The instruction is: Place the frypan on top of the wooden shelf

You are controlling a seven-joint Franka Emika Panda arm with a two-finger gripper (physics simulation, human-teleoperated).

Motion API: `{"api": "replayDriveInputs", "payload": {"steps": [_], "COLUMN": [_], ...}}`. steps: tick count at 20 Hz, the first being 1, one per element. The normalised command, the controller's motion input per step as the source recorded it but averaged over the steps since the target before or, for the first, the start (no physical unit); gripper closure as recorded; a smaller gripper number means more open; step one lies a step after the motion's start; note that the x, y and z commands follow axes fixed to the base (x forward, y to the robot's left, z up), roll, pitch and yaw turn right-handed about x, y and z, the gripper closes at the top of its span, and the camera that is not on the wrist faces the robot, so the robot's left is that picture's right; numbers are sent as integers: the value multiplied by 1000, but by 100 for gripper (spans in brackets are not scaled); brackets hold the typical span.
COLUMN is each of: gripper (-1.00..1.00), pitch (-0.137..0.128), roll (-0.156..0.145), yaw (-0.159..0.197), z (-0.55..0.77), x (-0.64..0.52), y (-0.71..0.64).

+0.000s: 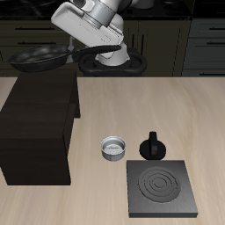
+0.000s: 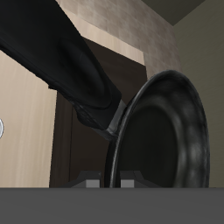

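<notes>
The frypan is a round black shallow pan with a long black handle. It hangs in the air above the back part of the wooden shelf, a large dark brown boxy cabinet with a flat top. My gripper is shut on the pan's rim, near the handle, well above the table. In the wrist view the pan bowl and its handle fill the picture, with the shelf's top under them. My fingertips are visible at the bottom of that view.
A small silver-grey pot stands on the table beside the shelf. A small black knob-like object stands next to it. A square black stove plate with rings lies near the table's front edge.
</notes>
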Motion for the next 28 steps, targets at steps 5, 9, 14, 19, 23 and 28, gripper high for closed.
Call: {"api": "replayDriveInputs", "payload": {"steps": [5,9,14,19,23,28], "gripper": [100,100,100,100,100,-100], "pitch": [49,63,73,51,38,35], "roll": [-4,12,-68,-42,-54,18], "yaw": [21,27,27,18,6,28], "z": [-252,-242,-309,-321,-196,-123], "x": [147,124,286,187,97,-14], "y": [147,34,-214,-282,-110,38]}}
